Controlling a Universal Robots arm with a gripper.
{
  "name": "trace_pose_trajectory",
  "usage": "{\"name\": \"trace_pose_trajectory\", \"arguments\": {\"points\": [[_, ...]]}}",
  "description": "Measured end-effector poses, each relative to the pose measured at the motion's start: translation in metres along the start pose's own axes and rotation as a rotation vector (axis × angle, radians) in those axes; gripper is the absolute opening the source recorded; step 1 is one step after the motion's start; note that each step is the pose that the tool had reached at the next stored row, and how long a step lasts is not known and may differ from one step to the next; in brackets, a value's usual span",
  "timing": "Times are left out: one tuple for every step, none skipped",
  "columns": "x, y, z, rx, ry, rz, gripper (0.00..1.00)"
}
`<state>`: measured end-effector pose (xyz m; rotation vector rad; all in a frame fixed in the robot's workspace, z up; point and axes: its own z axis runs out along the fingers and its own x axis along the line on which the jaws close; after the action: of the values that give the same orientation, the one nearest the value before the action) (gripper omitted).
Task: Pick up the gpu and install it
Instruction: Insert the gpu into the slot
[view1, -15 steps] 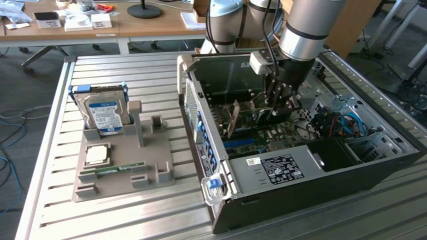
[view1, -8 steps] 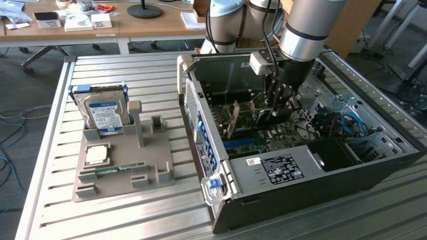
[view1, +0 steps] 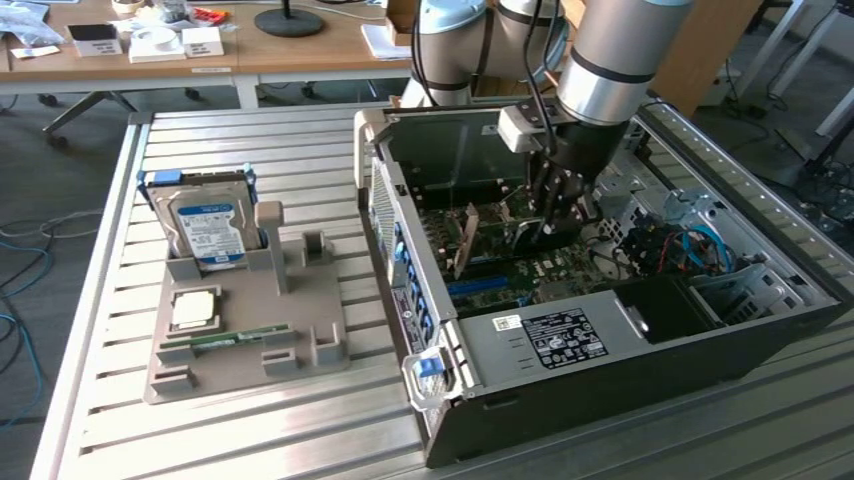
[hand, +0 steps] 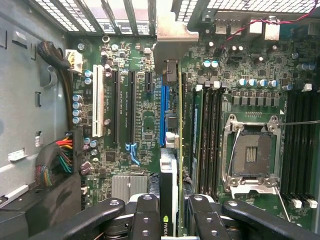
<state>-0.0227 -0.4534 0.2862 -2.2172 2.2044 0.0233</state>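
Exterior view: we see the gripper (view1: 551, 215) reaching down inside the open computer case (view1: 641, 400). Wrist view: fingers (hand: 147, 215) partly closed, clamped on the gpu (hand: 168, 185). We see the card edge-on, upright over the motherboard (hand: 140, 115), lined up along the blue slot (hand: 162, 110), bracket end by the rear grille (hand: 100, 10).
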Motion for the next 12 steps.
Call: {"name": "trace_pose_trajectory", "arguments": {"points": [[0.0, 0.0001, 0.0002, 0.0002, -0.0003, 0.0, 0.27], [0.0, 0.0001, 0.0002, 0.0001, -0.0004, 0.0, 0.27], [0.0, 0.0001, 0.0002, 0.0002, -0.0003, 0.0, 0.27], [0.0, 0.0001, 0.0002, 0.0001, -0.0003, 0.0, 0.27], [0.0, 0.0001, 0.0005, 0.0002, -0.0004, 0.0, 0.27], [-0.0001, 0.0, 0.0009, 0.0003, -0.0007, 0.0, 0.27], [0.0, 0.0, 0.0014, 0.0003, -0.0006, 0.0, 0.27], [0.0, 0.0001, 0.0018, 0.0001, -0.0003, 0.0, 0.27], [0.0, 0.0001, 0.0024, 0.0002, -0.0004, 0.0, 0.27], [0.0, 0.0001, 0.0028, 0.0002, -0.0003, 0.0, 0.27], [0.0, 0.0001, 0.0028, 0.0, -0.0002, 0.0, 0.27], [0.0, 0.0001, 0.0028, 0.0, -0.0001, 0.0, 0.27]]}}
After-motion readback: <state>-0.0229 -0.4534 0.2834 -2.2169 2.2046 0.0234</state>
